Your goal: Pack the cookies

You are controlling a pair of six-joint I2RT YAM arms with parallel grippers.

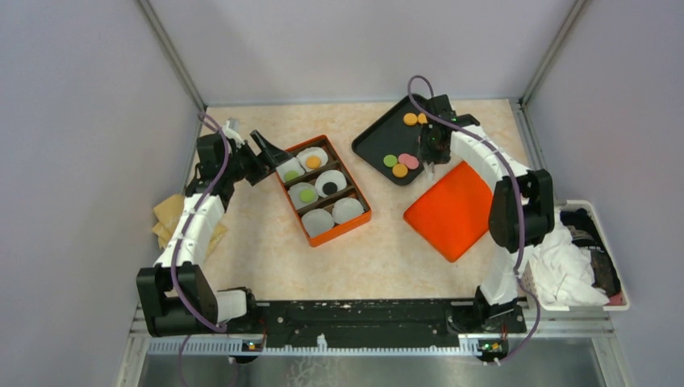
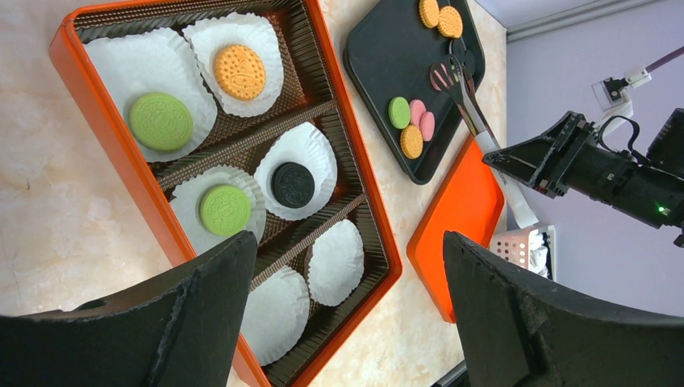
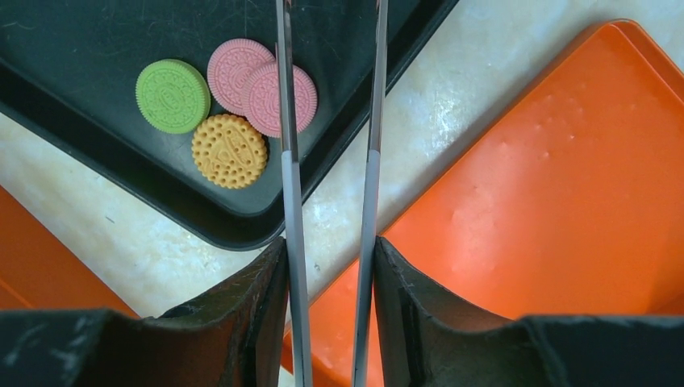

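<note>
The cookies lie in two places. On the black tray (image 3: 97, 32) a green one (image 3: 173, 95), two overlapping pink ones (image 3: 282, 98) and an orange one (image 3: 230, 150) sit together; two more orange ones (image 1: 410, 119) are at its far end. In the orange box (image 2: 105, 121), white paper cups hold two green cookies (image 2: 161, 121), an orange one (image 2: 239, 72) and a black one (image 2: 292, 184); two cups (image 2: 337, 262) are empty. My left gripper (image 2: 347, 242) hangs open above the box. My right gripper (image 3: 329, 246) is shut on metal tongs (image 3: 288, 161), whose arms reach over the tray beside the pink cookies; their tips are over the tray.
An orange lid (image 1: 452, 210) lies flat right of the tray, under the right arm. A white basket of cloths (image 1: 581, 258) stands at the right edge. Yellow cloths (image 1: 173, 218) lie by the left arm. Grey walls close in three sides.
</note>
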